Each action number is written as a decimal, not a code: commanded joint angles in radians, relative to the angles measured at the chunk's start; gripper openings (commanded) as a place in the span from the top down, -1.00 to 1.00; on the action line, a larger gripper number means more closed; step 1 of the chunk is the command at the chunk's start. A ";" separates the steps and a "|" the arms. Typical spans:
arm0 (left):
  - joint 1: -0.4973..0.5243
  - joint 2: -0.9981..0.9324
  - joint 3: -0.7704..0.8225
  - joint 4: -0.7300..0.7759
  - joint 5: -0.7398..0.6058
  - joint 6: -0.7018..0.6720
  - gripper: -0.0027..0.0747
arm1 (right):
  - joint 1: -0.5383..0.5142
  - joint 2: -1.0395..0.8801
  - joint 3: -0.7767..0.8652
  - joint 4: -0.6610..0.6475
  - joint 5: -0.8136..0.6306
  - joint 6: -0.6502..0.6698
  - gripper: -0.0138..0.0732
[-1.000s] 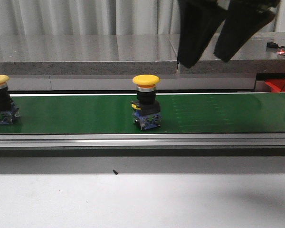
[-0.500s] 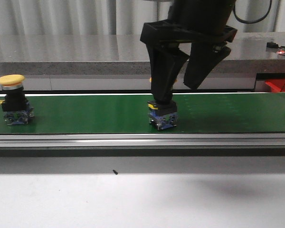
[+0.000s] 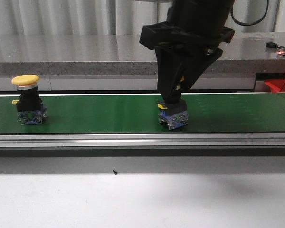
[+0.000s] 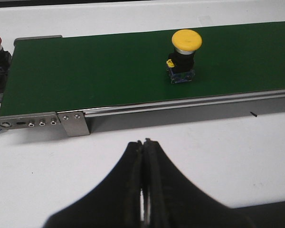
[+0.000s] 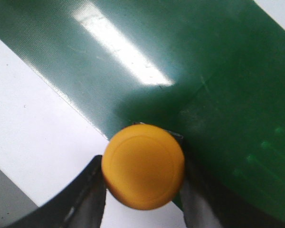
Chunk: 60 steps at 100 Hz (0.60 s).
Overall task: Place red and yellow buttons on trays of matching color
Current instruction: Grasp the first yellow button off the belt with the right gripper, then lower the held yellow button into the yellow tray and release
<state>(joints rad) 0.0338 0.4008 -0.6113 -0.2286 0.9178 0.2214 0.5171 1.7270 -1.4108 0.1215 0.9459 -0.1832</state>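
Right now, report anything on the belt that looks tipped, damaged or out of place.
Nothing stands out. Both yellow buttons stand upright on the green belt: the free yellow button at left, and the gripped yellow button between the right end effector fingers.

Right gripper (image 3: 176,97) hides the middle button's (image 3: 173,115) yellow cap in front view.

The right gripper (image 3: 173,92) is matte black plastic: a wide angular block carries two long fingers (image 3: 165,71) that taper to narrow tips. A black cable (image 3: 249,20) loops beside the arm above it. In the left wrist view, the left gripper (image 4: 144,190) is equally black, its two fingers (image 4: 166,190) broad at the base and curving smoothly to thin, rounded tips
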 commanded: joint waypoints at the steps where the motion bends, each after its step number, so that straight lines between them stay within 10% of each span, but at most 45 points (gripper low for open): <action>1: -0.009 0.008 -0.026 -0.020 -0.061 -0.001 0.98 | -0.015 -0.074 -0.034 0.013 -0.020 -0.010 0.05; 60: -0.009 0.008 -0.026 -0.020 -0.061 -0.001 0.98 | -0.368 -0.252 -0.020 0.012 0.059 -0.010 0.05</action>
<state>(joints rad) 0.0338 0.4008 -0.6113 -0.2286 0.9178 0.2214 0.2134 1.5355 -1.4108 0.1280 1.0261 -0.1855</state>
